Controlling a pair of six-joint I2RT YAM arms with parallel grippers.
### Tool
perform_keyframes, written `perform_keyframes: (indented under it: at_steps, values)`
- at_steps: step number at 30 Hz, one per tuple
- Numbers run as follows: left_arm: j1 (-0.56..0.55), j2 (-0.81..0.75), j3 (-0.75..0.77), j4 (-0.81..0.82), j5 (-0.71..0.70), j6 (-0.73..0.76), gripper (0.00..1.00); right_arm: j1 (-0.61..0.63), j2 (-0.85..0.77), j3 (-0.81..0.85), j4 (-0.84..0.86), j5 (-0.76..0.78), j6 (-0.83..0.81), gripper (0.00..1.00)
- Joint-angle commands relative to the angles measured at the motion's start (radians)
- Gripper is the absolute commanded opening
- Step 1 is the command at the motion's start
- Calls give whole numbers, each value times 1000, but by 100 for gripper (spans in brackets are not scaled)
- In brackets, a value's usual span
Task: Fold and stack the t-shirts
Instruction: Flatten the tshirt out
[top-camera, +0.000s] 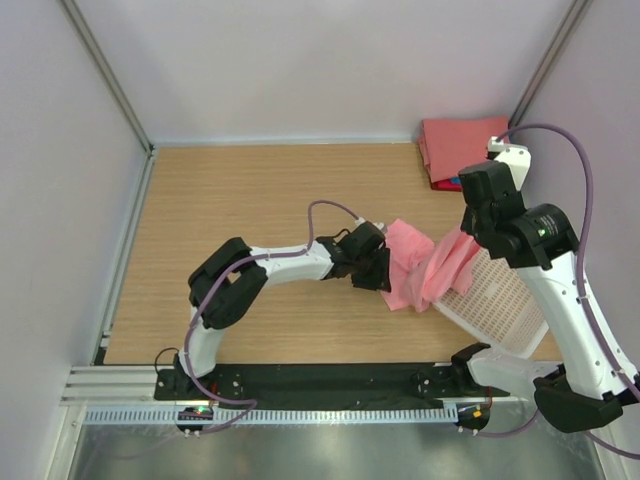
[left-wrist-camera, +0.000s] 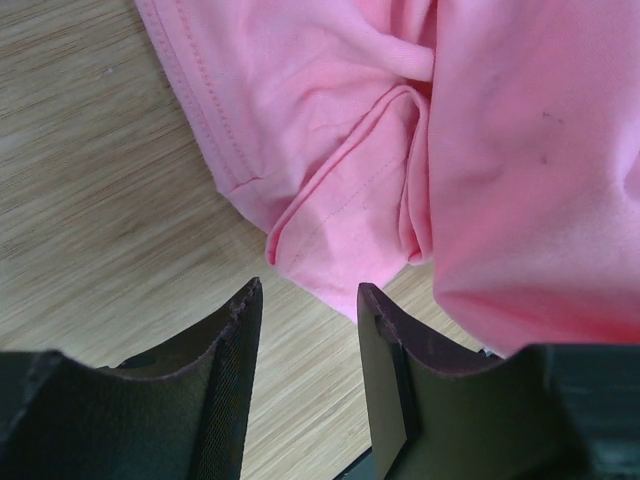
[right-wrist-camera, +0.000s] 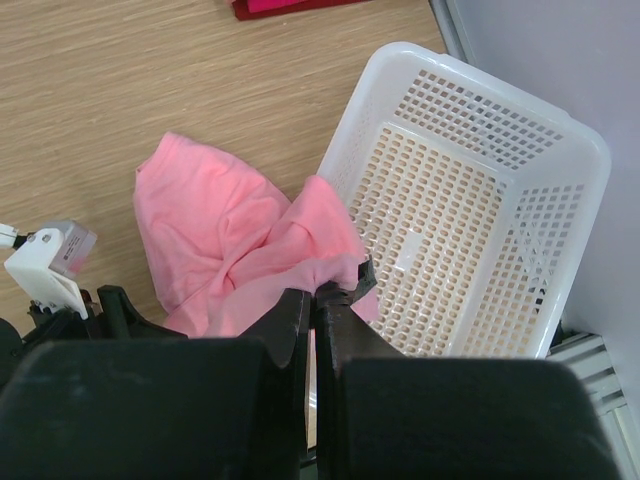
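Hanging beside basket (right-wrist-camera: 480, 100), pink t-shirt (right-wrist-camera: 220, 230) in right claw (right-wrist-camera: 315, 290).

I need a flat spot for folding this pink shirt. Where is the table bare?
Bare: the table left of the left pincer, out to its left and far edges. Crowded: the right side, with pink shirt, basket and folded stack.

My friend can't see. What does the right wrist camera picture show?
The right gripper, shut, pinches a crumpled pink t-shirt that trails down onto the wooden table. A white mesh basket stands close beside it.
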Motion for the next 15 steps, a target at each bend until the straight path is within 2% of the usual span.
perform_keyframes:
  at_steps: [1,9,15]
  values:
    - [-3,7,2,33,11,29,44,-4,-35,-5,12,40,-2,1]
    - [-5,45,32,30,6,61,40,-7,-47,-14,9,34,-5,1]
    - [-3,52,40,27,5,79,33,-7,-52,-14,5,37,-11,1]
